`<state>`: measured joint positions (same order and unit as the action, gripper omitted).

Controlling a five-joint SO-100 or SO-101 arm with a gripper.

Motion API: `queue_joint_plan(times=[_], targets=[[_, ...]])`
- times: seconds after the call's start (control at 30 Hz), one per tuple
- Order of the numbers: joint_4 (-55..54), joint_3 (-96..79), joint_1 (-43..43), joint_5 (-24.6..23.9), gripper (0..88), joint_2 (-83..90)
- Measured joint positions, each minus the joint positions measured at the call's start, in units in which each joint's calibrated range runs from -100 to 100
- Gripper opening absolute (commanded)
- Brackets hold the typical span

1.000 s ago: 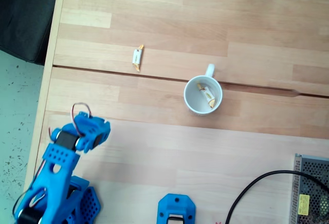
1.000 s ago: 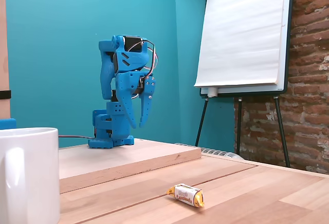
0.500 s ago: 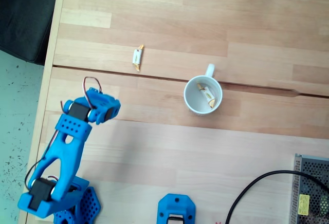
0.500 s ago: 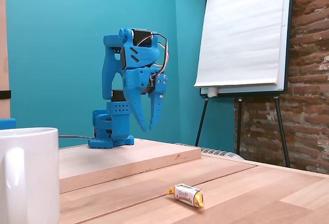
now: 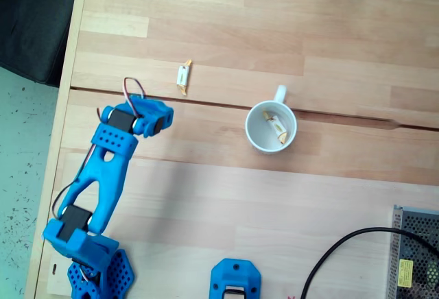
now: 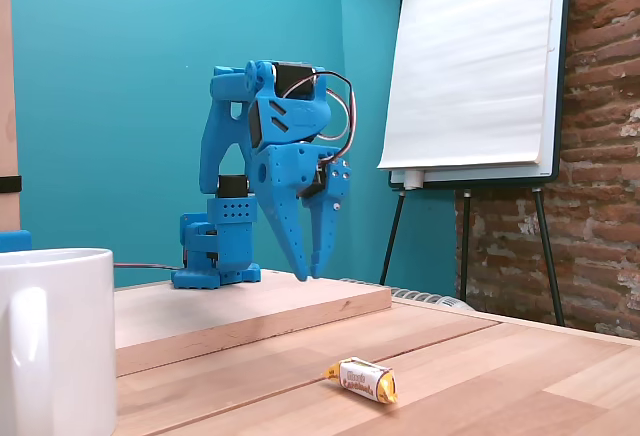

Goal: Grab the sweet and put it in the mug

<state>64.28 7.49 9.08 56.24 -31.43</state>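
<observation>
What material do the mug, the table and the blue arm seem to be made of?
The mug looks like glazed white ceramic: thick wall, smooth glossy surface. The table appears to be light wood, with visible grain and joined strips; the finish looks matte. The blue arm and its pincer seem to be plastic, probably printed: uniform colour and dull surface, though layer lines are too small to see.

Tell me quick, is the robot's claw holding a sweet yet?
End effector: nearly closed, holding nothing, above the table. The sweet lies apart.

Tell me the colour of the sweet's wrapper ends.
Yellow-orange twisted ends on the sweet, clearest in the low fixed view beside the table.
</observation>
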Motion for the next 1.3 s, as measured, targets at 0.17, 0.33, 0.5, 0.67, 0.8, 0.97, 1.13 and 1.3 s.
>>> queue_joint_plan(times=[0.17, 0.33, 0.5, 0.67, 0.8, 0.97, 1.13, 1.3], targets=[[0.1, 8.6, 0.0, -2.8, 3.2, -7.5], [0.1, 16.5, 0.1, -6.3, 3.2, -13.3], [0.1, 23.9, 2.2, -6.9, 3.2, -17.3], [0.0, 30.3, 3.0, -6.3, 3.2, -22.8], [0.0, 32.5, 3.0, -4.4, 3.2, -24.9], [0.1, 33.0, 3.0, -3.1, 3.3, -25.6], [0.1, 33.1, 3.0, -3.1, 7.2, -26.3], [0.1, 33.1, 3.0, -3.1, 15.0, -28.2]])
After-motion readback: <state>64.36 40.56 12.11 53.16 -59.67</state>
